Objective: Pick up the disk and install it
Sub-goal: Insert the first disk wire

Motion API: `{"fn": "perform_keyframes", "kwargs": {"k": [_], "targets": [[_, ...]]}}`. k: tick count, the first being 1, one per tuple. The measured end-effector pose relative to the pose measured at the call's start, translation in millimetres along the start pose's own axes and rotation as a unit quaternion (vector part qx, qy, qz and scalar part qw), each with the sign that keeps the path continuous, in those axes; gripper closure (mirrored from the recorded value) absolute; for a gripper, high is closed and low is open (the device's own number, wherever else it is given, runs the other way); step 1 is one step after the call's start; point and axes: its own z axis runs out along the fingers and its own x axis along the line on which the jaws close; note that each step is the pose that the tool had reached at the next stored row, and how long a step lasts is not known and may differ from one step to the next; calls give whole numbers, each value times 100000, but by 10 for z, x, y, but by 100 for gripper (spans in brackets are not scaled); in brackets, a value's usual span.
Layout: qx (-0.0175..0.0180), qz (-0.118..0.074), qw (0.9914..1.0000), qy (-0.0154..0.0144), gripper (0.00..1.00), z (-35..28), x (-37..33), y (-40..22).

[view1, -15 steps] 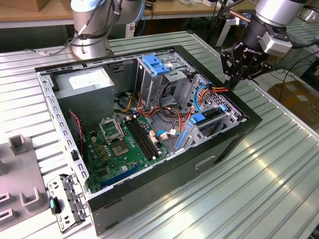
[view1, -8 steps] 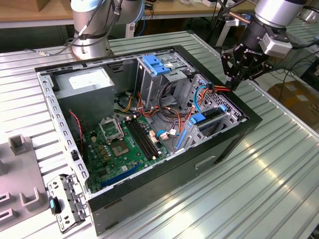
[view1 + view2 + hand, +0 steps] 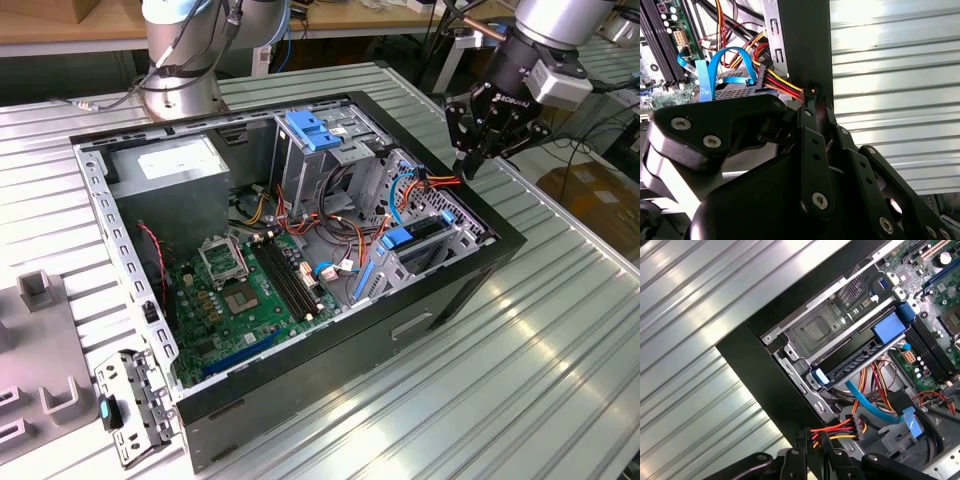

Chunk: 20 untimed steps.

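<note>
Bright, even light from overhead fills the scene, and the ribbed metal tabletop [image 3: 560, 330] throws it back in broad white streaks of glare, in both wrist views still silvery grey with its ribs clear. The inside of the computer case [image 3: 470, 285] is dimmer, its near wall laying soft shade along the edge of the circuit board [image 3: 240, 290]. In the second wrist view the claw [image 3: 815, 97] is a dark mass with only a dull sheen on its links and screws.
</note>
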Motion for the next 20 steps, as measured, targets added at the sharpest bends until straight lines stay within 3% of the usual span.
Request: {"fn": "perform_keyframes", "kwargs": {"k": [4, 6, 7, 13, 14, 16, 17, 18, 20], "targets": [[-199, -128, 99998, 573, 76, 21, 3, 4], [-169, -251, 99998, 620, 75, 27, 3, 4], [-156, -319, 99997, 625, 69, 35, 3, 4], [-90, -540, 99996, 744, 69, 73, 3, 4], [-80, -546, 99996, 739, 70, 75, 3, 4], [-64, -582, 99996, 733, 83, 76, 3, 4], [-14, -581, 99996, 690, 84, 58, 3, 4], [-10, -585, 99996, 696, 84, -9, 3, 4], [-11, -582, 99996, 693, 84, -30, 3, 5]]}}
